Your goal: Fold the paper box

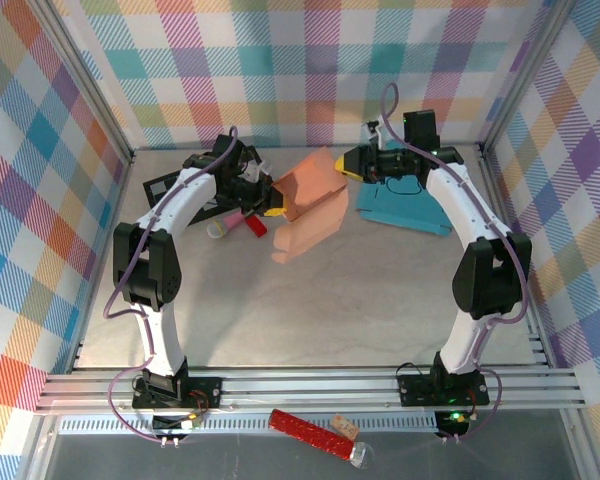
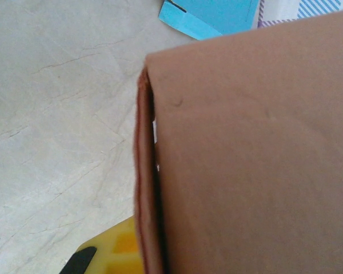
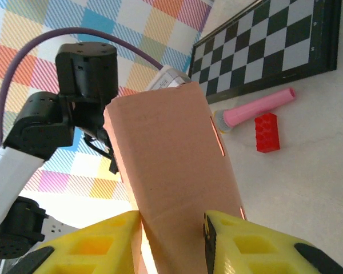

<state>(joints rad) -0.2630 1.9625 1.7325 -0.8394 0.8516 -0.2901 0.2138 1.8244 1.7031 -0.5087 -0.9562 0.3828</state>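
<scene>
Far left at the back of the table (image 1: 360,300), the checkerboard (image 1: 165,187) lies flat by the wall. Just right of it my left gripper (image 1: 272,208) reaches in toward the centre. It is closed on the left edge of the box (image 1: 310,200). On the left wrist camera the tan card sits right up against the lens, with one yellow finger (image 2: 111,254) at the bottom beside the card's edge.

Below that gripper a pink tube (image 1: 230,226) lies on the table, and a red brick (image 1: 256,227) lies just beside its right end. Both are near the box's left side; they don't touch it.

The box is back centre, between the two grippers. It is part-formed: the upper panel is tilted up, and the lower part slopes down toward me above the table.

At the box's upper right corner is my right gripper (image 1: 352,165). On its wrist camera the yellow fingers (image 3: 97,245) stand a little apart with the box's near end between them. They are part open, so it is not clamped on the box.

Right of the box a blue sheet (image 1: 400,208) lies flat under the right arm's forearm, near the box but apart from it.

In front of the base rails, about centre, a red stick (image 1: 310,432) lies off the table.
</scene>
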